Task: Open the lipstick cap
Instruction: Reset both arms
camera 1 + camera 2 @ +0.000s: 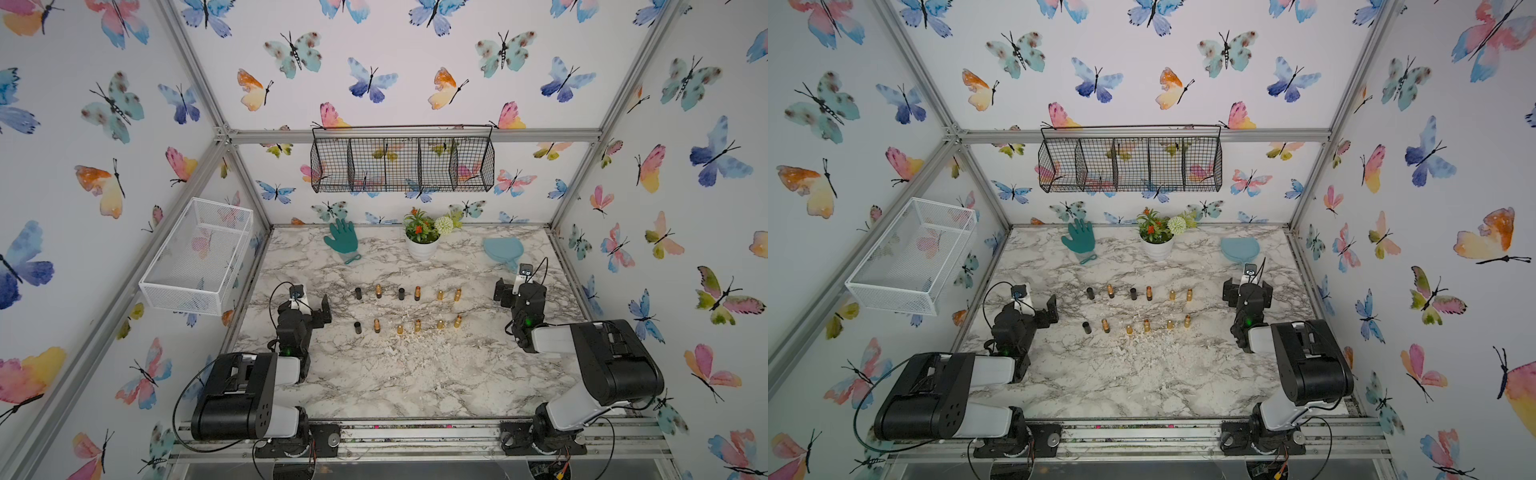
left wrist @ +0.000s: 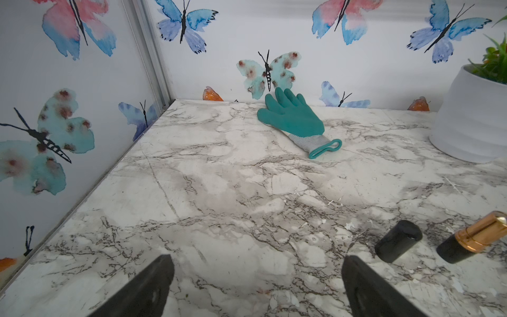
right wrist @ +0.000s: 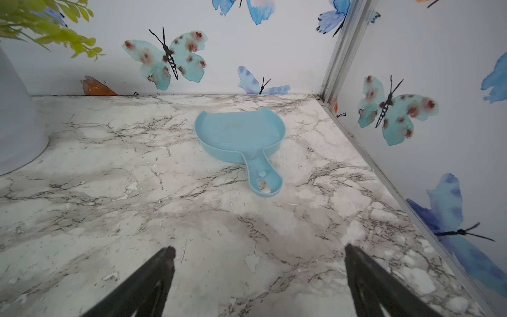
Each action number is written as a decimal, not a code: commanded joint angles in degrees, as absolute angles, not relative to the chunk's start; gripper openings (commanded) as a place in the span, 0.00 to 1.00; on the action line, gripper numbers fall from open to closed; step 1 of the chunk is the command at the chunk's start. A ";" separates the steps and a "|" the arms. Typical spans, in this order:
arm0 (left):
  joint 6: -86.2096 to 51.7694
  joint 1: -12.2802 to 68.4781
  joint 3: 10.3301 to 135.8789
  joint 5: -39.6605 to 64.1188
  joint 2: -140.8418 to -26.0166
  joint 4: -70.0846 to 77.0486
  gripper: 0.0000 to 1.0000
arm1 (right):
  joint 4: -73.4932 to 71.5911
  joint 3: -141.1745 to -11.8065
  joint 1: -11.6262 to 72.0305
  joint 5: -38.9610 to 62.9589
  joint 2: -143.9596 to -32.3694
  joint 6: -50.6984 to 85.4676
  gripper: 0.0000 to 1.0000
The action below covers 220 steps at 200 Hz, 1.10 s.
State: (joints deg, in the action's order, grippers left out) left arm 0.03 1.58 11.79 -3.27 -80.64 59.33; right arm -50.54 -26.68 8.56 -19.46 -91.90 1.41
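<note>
Left gripper point(image 2: 256, 260) wide open, empty, over bare worktop point(image 2: 219, 192); black cap point(image 2: 397, 240) + gold lipstick point(image 2: 472, 238) just beside, approx 3 o'clock in both top views. Right gripper point(image 3: 260, 248) open too, nothing held; two lipstick rows point(image 1: 417, 293) mid-worktop, at its 9 o'clock.

The tabletop point(image 1: 374, 374) is white marble with grey veins. The walls point(image 1: 395, 104) are white with pastel watercolour butterflies. The glove point(image 1: 341, 241) is teal with a grey cuff, the pot point(image 1: 422, 250) white, the dustpan point(image 1: 503, 249) pale blue. The lipsticks point(image 1: 440, 295) are gold, the caps point(image 1: 358, 293) black. The wire basket point(image 1: 401, 166) is black, the mesh basket point(image 1: 195, 253) white.
</note>
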 commanded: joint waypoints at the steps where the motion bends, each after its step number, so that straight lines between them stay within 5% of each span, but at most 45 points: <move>1: 0.62 1.76 12.39 -2.10 -80.54 60.47 0.98 | -49.94 -25.62 8.70 -18.64 -91.34 0.86 0.98; 43: 0.62 1.74 12.36 -2.05 -80.59 60.41 0.98 | -77.96 -8.19 8.70 -2.52 -87.63 -5.68 0.98; 220: 0.62 1.74 12.34 -2.03 -80.59 60.48 0.98 | -73.81 -11.25 8.53 -4.77 -89.56 -4.23 0.98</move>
